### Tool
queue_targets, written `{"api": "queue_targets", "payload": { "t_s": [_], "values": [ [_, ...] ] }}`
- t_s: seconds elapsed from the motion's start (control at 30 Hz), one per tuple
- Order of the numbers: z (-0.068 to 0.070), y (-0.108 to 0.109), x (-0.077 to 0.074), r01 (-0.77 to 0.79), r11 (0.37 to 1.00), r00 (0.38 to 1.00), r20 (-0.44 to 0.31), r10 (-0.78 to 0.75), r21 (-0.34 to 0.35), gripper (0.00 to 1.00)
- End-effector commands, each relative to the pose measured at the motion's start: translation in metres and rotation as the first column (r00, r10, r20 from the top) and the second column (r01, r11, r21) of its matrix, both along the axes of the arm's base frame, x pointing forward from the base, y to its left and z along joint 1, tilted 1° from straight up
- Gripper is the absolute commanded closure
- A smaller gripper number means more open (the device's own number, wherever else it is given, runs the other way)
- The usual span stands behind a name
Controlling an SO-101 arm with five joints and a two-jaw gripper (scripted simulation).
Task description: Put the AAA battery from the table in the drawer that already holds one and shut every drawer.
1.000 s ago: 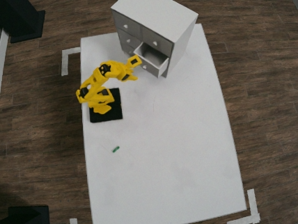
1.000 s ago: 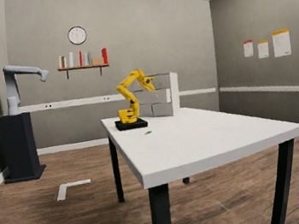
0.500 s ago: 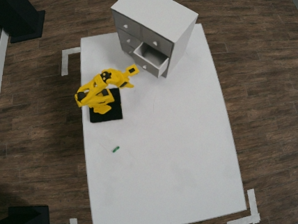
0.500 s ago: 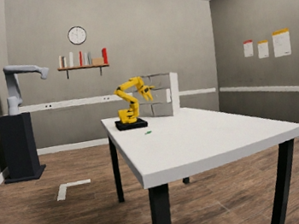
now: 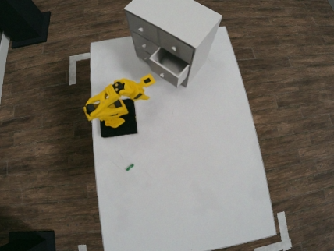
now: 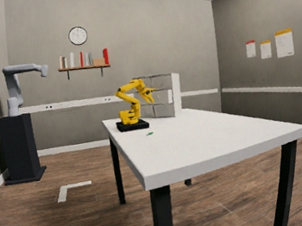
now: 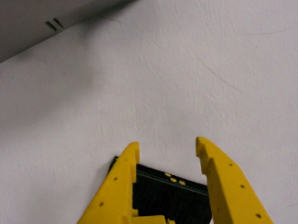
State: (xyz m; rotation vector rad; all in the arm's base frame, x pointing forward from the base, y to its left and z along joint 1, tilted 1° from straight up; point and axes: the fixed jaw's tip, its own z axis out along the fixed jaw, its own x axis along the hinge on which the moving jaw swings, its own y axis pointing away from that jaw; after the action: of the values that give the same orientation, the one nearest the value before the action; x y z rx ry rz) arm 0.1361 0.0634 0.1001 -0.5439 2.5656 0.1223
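The green AAA battery (image 5: 129, 167) lies on the white table in front of the arm's black base (image 5: 118, 122); it also shows in the exterior view (image 6: 149, 133). The grey drawer cabinet (image 5: 172, 33) stands at the far end of the table. Its middle right drawer (image 5: 169, 67) is pulled out, and the part of its inside that I see looks bare. The other drawers are shut. My gripper (image 5: 147, 89) hangs above the table between the base and the open drawer, far from the battery. In the wrist view its fingers stand apart with table and part of the black base between them.
The cabinet's edge shows at the top left of the wrist view (image 7: 45, 20). A grey arm on a black pedestal (image 6: 16, 127) stands on the floor, away from the table. The table's left edge runs close beside the arm's base.
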Motion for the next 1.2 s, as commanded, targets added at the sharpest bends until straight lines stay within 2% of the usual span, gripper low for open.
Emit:
{"api": "queue_targets", "payload": {
  "t_s": [0.0, 0.37, 0.47, 0.57, 0.77, 0.93, 1.17],
  "values": [
    [-0.001, -0.001, 0.0, 0.0, 1.0, 1.0, 0.005, 0.0, -0.003, 0.79],
    [-0.001, -0.001, 0.0, 0.0, 1.0, 1.0, 0.005, 0.0, -0.003, 0.79],
    [0.016, 0.003, 0.01, 0.002, 0.998, 0.986, 0.163, -0.013, 0.069, 0.79],
    [0.037, 0.007, 0.018, -0.009, 0.99, 0.948, 0.315, -0.037, 0.142, 0.79],
    [0.083, 0.01, 0.022, -0.069, 0.957, 0.805, 0.582, -0.112, 0.28, 0.79],
    [0.083, 0.01, 0.022, -0.069, 0.957, 0.805, 0.582, -0.112, 0.28, 0.79],
    [0.064, 0.026, 0.04, -0.11, 0.954, 0.809, 0.583, -0.077, 0.278, 0.79]
  ]
}}
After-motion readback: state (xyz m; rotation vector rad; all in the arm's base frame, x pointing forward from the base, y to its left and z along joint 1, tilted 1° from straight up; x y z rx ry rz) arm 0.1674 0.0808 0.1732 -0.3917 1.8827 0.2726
